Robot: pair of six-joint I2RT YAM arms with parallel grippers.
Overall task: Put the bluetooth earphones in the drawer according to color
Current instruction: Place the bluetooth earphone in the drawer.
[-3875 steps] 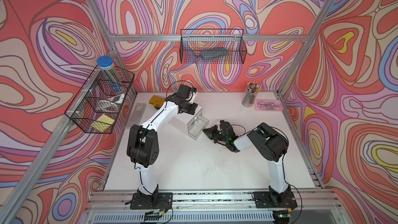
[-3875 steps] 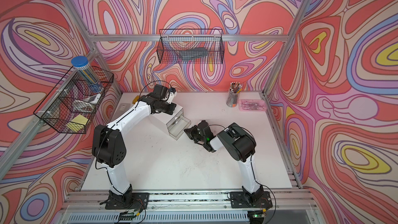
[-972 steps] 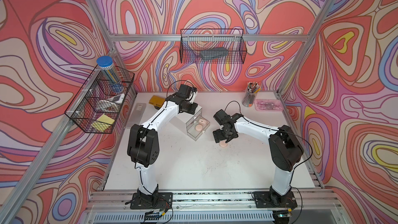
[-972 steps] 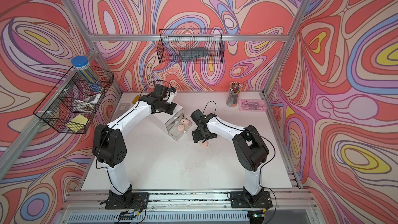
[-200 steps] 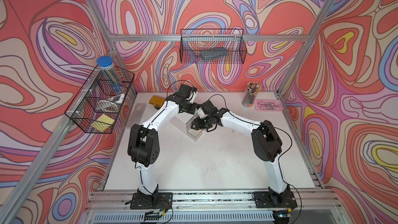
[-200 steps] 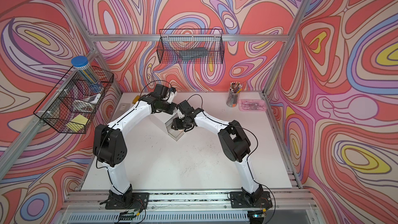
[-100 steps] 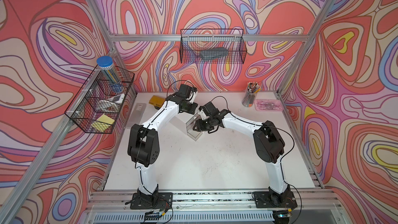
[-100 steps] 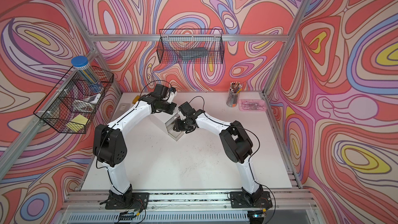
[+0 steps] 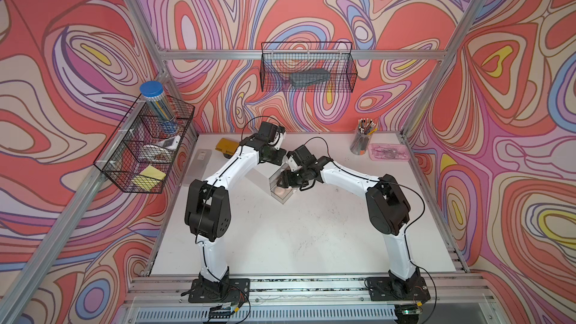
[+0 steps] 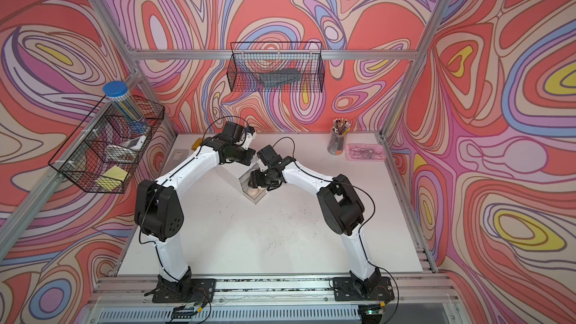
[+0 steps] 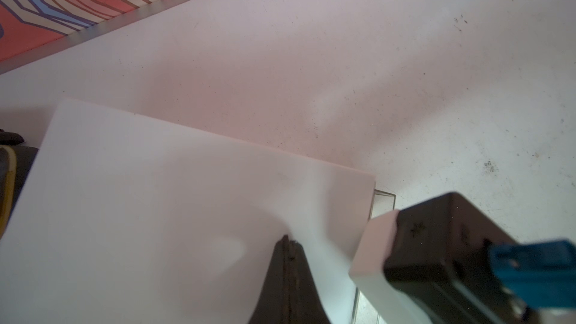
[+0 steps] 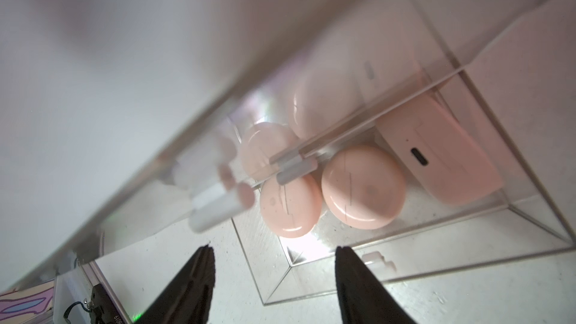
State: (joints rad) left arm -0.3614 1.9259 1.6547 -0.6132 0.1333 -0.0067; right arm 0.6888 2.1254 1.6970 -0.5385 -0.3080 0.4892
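Last pink case [image 12: 290, 205], on the surface [image 9: 296, 238] seconds ago, is seen dropped in the drawer [image 12: 436, 244], pink set completed; right gripper [image 12: 271, 249] spread empty, left gripper [image 11: 288, 241] pressed together.

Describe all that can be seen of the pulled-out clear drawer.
The drawer is clear, hard-looking plastic with thin straight walls, pulled out level from the white cabinet. Three pale pink cases lie inside, two flat and one on edge with its port showing. The open right claw hovers before it, apparently without touching.
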